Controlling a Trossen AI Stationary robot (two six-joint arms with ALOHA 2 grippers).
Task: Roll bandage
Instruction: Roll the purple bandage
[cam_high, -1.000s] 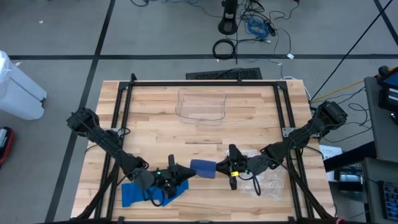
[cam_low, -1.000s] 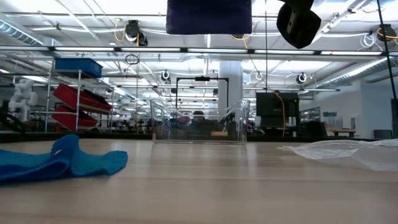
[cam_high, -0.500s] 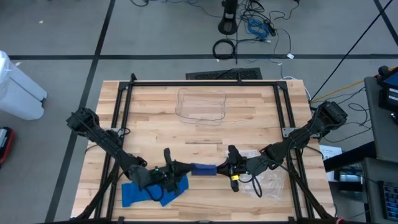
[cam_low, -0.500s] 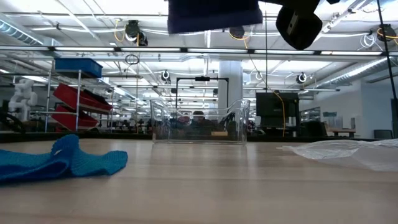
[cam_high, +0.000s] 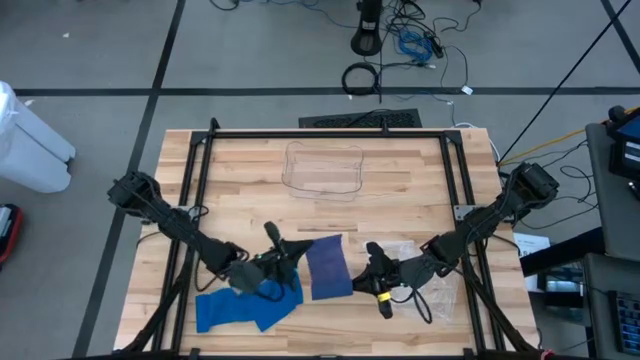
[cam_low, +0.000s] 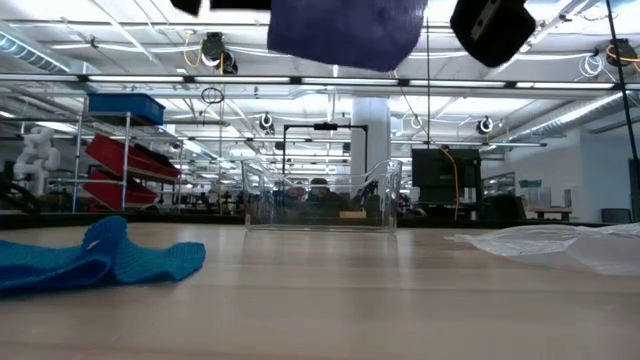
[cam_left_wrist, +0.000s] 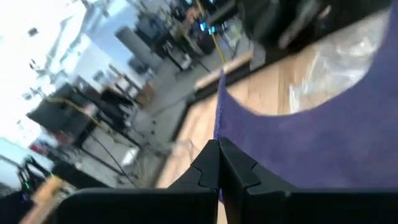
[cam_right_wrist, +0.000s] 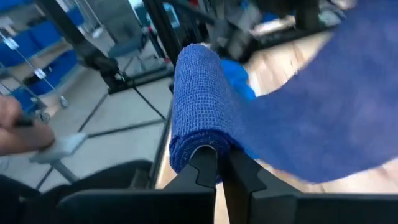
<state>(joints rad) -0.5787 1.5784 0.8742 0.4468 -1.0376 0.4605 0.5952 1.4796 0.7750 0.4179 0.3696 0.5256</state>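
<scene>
A dark blue bandage (cam_high: 327, 267) hangs above the table between my two grippers. It is partly rolled, and the loose part is spread out as a flat sheet (cam_low: 345, 25). My left gripper (cam_high: 299, 248) is shut on the sheet's left edge. My right gripper (cam_high: 356, 279) is shut on the rolled part (cam_right_wrist: 198, 106). A lighter blue bandage (cam_high: 240, 308) lies crumpled on the table near the front left, under my left arm. My left gripper pinches the loose sheet's edge (cam_left_wrist: 219, 121) between its two fingers, which come about level from the table's left. The sheet runs away from the fingers toward the other gripper, clear of the table. My right gripper pinches the roll's near end (cam_right_wrist: 194, 151) between its two shut fingers. The fingers come about level from the table's right and lie along the roll. The roll is lifted clear, with the loose sheet running off one side.
A clear plastic bin (cam_high: 323, 168) stands at the far middle of the table. Crumpled clear wrap (cam_high: 432, 288) lies under my right arm near the front right. Black frame rails (cam_high: 196, 190) run along the table's left and right sides.
My left gripper has shut on the bandage's loose end, rolled, and drawn it toward the table's far edge. The bandage, a short roll a second ago, is now spread into a wide flat sheet. My right gripper has turned a little with the roll.
</scene>
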